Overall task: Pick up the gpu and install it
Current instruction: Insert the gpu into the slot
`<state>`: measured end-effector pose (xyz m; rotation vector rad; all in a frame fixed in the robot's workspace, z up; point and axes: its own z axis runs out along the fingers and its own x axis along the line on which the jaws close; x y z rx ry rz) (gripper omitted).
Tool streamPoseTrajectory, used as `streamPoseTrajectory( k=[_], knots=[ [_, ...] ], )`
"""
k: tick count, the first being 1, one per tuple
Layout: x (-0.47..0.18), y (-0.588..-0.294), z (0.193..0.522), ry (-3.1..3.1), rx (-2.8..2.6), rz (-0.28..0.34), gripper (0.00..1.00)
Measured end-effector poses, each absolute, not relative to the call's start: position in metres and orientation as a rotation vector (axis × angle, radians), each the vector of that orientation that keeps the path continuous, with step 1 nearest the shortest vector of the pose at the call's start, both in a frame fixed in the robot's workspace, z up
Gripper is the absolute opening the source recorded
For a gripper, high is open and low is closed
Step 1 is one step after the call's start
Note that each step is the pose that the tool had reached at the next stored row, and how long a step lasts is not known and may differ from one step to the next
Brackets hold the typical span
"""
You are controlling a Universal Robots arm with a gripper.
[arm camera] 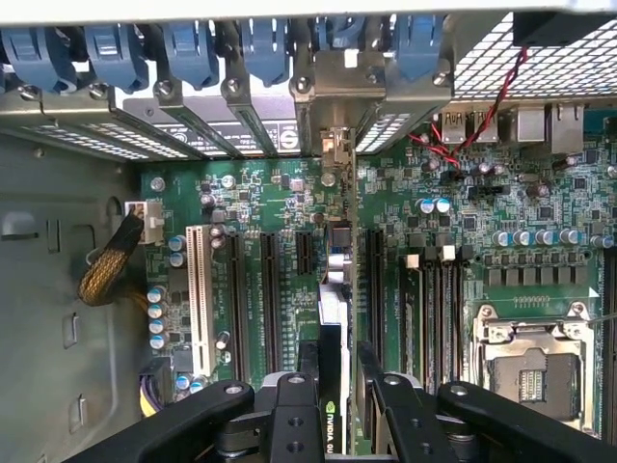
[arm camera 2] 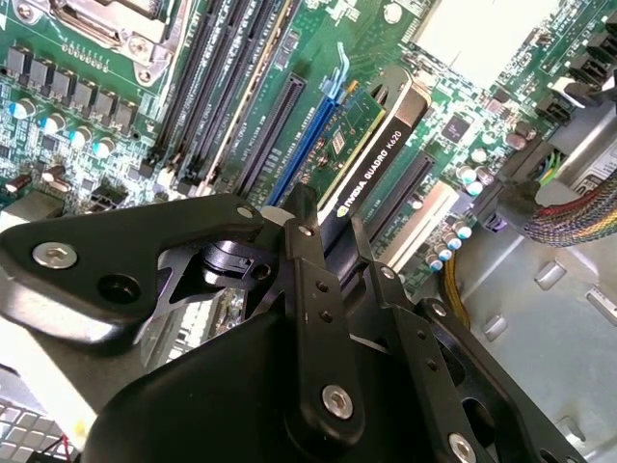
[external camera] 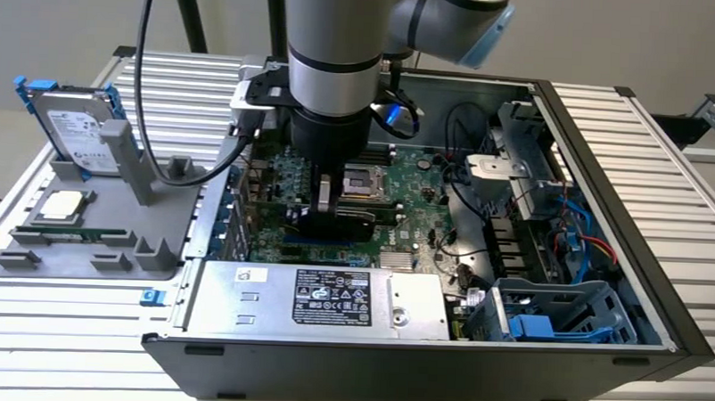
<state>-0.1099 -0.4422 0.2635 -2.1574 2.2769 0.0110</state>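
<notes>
The gpu (arm camera 2: 381, 154) stands on edge inside the open computer case (external camera: 595, 209), its black shroud edge facing the camera in the second wrist view. My gripper (arm camera 2: 333, 227) is shut on it, one black finger (arm camera 2: 307, 241) on each face. The gpu (arm camera: 333, 309) runs in line with a long slot of the green motherboard (arm camera: 424, 251), and its silver bracket end (arm camera: 335, 145) reaches the rear slot openings. It hangs right beside the blue slot (arm camera 2: 323, 116); whether it is seated I cannot tell. In the exterior view my gripper (external camera: 337, 209) reaches down over the motherboard (external camera: 423, 212) with the gpu (external camera: 359, 221).
A grey holder (external camera: 155, 189) on the exterior view's left carries a hard drive in a blue frame (external camera: 75, 124), a processor chip (external camera: 62, 205) and a memory stick (external camera: 77, 233). The power supply (external camera: 318, 297) fills the case front; drive cages (external camera: 556, 319) and cables (external camera: 576, 244) crowd the right.
</notes>
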Motion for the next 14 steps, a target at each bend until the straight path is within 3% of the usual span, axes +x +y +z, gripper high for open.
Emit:
streamPoseTrajectory(
  k=[14],
  knots=[
    [-0.1106,-0.4394,0.2628,2.276,-2.159,0.01,0.0]
  ],
)
